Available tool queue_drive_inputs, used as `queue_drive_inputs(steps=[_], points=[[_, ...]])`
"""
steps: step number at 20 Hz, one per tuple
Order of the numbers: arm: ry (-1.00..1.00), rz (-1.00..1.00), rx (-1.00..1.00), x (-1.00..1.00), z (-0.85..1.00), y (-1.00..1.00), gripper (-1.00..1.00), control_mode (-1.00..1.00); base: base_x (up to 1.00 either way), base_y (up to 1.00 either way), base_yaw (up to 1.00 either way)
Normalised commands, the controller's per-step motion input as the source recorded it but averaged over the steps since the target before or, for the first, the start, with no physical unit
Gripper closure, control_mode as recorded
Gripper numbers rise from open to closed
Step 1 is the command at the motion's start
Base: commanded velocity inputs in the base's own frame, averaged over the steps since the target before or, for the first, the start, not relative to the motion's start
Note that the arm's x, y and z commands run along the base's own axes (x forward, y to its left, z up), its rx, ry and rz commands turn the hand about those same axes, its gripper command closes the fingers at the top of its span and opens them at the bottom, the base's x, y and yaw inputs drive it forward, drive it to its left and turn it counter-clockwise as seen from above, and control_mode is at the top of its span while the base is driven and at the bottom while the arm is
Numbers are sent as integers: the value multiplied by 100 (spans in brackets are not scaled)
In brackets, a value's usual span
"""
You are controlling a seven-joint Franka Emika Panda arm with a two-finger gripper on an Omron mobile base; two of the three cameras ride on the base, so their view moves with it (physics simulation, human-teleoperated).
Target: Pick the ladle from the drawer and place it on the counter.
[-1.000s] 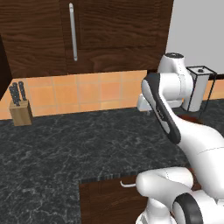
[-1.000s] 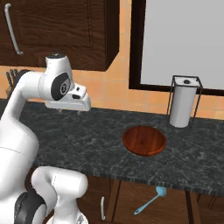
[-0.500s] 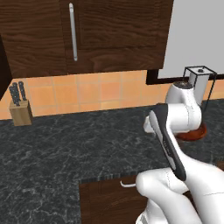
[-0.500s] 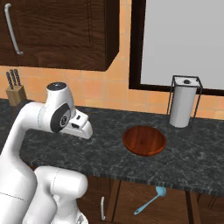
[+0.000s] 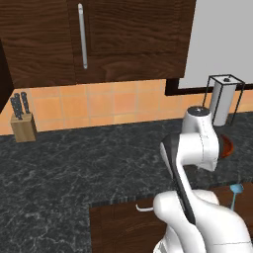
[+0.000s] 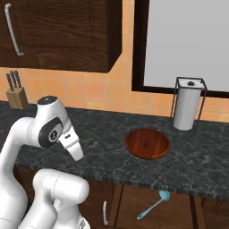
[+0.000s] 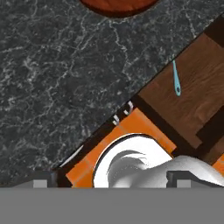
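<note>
One light-blue ladle (image 7: 176,79) lies in the drawer (image 7: 197,94) below the counter (image 7: 65,65), toward one o'clock from the fingers, handle running twelve-to-six; whether the fingers are open, I cannot tell.

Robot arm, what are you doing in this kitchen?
The white arm is bent over the black counter, with nothing in its fingers yet. It is after the light-blue ladle, which lies below the counter's front edge in the open drawer. A round wooden plate sits on the counter near a paper towel holder. The ladle has not been picked up.
</note>
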Motion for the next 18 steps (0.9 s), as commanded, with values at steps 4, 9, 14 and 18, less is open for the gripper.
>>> queue_drive_inputs(steps=[4, 9, 14, 18], points=[[7, -43, 13, -41, -24, -95, -100, -100, 0, 0, 0], [1, -33, 9, -51, -38, -100, -100, -100, 0, 0, 0], [0, -32, 6, -51, -27, -100, -100, -100, 0, 0, 0], [0, -32, 8, -82, -20, -100, -100, -100, 0, 0, 0]])
